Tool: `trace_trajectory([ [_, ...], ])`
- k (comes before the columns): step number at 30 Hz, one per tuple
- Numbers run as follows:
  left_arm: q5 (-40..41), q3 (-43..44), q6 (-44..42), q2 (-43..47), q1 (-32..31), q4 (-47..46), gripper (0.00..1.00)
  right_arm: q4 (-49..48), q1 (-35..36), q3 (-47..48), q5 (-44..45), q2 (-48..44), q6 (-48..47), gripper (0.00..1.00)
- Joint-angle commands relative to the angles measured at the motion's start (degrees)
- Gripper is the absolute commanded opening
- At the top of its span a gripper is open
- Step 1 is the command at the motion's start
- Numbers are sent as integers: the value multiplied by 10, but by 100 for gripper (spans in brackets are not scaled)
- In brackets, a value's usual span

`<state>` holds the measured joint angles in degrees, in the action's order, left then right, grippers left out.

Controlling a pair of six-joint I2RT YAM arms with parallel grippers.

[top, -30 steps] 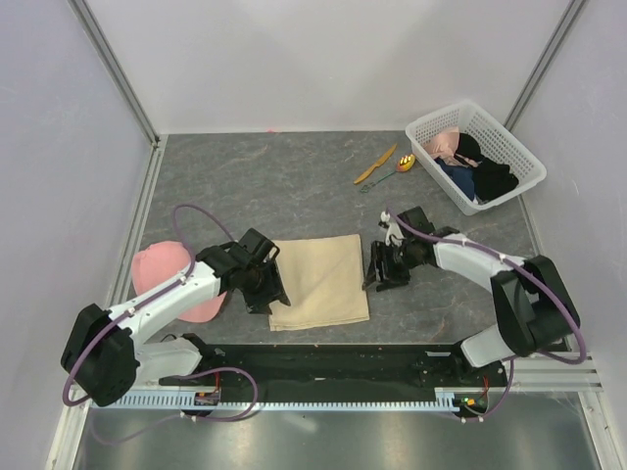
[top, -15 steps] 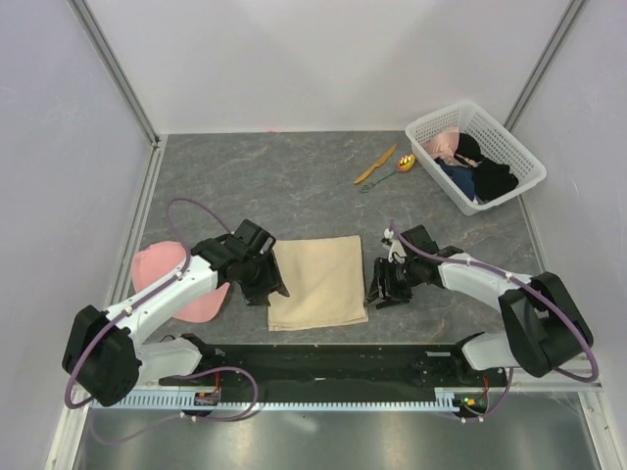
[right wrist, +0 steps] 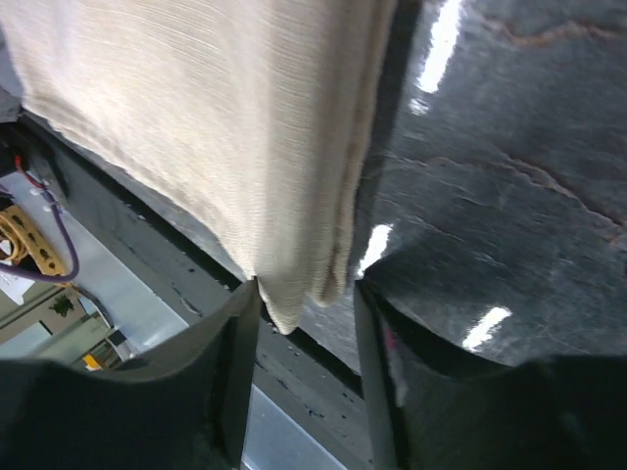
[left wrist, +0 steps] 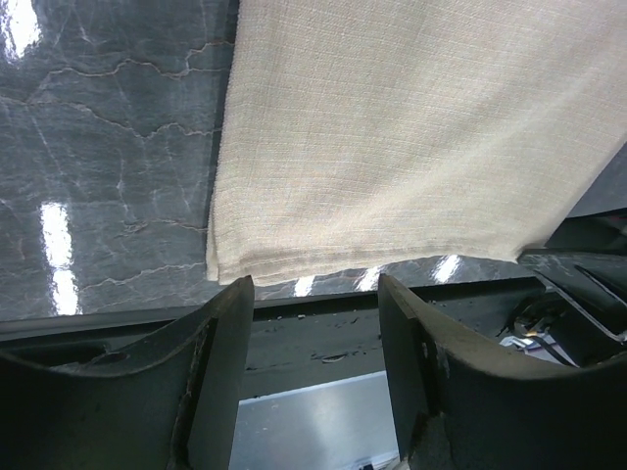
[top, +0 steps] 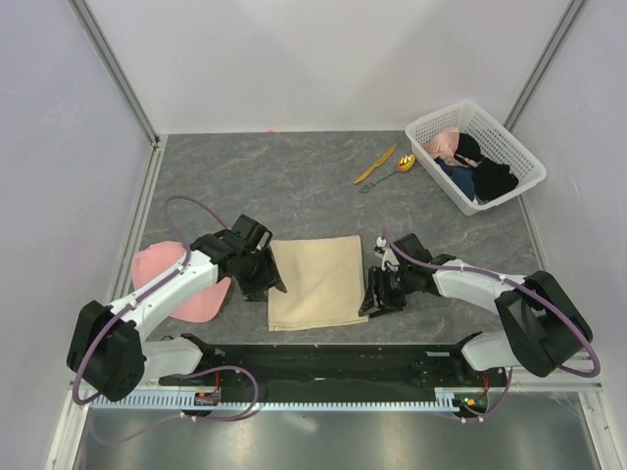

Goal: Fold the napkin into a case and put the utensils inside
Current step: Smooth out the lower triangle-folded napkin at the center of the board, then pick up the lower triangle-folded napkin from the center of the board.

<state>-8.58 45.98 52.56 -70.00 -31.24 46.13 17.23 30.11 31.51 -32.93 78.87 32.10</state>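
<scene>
Left jaws spread, a near corner of the napkin [top: 315,281] just ahead of them; right jaws spread too, its other near corner at their gap's mouth

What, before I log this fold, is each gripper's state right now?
Left gripper: open, holding nothing.
Right gripper: open, napkin corner between its jaws, not gripped.

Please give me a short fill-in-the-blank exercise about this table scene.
The left gripper, at the napkin's edge, is ___ and empty.
The knife and spoon lie near the white ___.
The cap left of the napkin is ___.
Missing words: open; basket; pink.
</scene>
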Motion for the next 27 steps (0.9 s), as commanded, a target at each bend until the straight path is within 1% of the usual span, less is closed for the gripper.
trace_trajectory([
  [1,-13,33,-30,-1,14,-13,61,-21,0,-12,19,13,3,45],
  [2,-14,35,-33,-1,20,-13,61,-19,0,-18,28,19,1,38],
  [5,-19,44,-44,-7,36,-13,61,17,-13,-20,86,20,-18,27],
  [6,-21,50,-47,-8,40,-13,61,38,-16,-18,110,16,-27,26],
  [8,-21,56,-54,-10,51,-13,61,39,-19,-17,110,1,-26,23],
  [10,-25,66,-61,-14,62,-13,61,60,-19,-1,119,-13,-24,24],
  [11,-27,69,-63,-15,65,-13,61,69,-18,6,121,-20,-24,35],
  [13,-27,75,-66,-11,77,-10,61,98,-17,36,138,-47,-23,45],
  [14,-28,75,-66,-8,81,-9,61,117,-13,53,156,-56,-27,51],
  [15,-26,75,-67,-1,85,-9,61,159,-11,71,175,-63,-32,54],
  [16,-22,75,-67,2,94,-8,61,179,-7,113,216,-72,-44,55],
  [18,-14,76,-65,15,103,4,61,229,13,156,255,-72,-49,59],
  [19,6,79,-58,21,113,11,61,240,21,193,287,-63,-50,60],
  [20,19,82,-53,28,116,25,61,247,44,209,296,-57,-44,61],
  [21,32,83,-47,37,121,30,61,250,58,222,306,-48,-35,61],
  [22,51,83,-41,56,130,34,61,249,92,248,324,-29,-25,61],
  [24,65,86,-37,73,144,41,61,242,129,274,348,-4,7,62],
  [25,82,90,-33,85,149,48,61,239,170,301,357,24,16,63],
  [26,83,98,-30,89,153,66,61,230,189,314,376,37,36,64],
  [27,105,104,-21,91,159,78,62,225,207,327,381,51,45,64],
])
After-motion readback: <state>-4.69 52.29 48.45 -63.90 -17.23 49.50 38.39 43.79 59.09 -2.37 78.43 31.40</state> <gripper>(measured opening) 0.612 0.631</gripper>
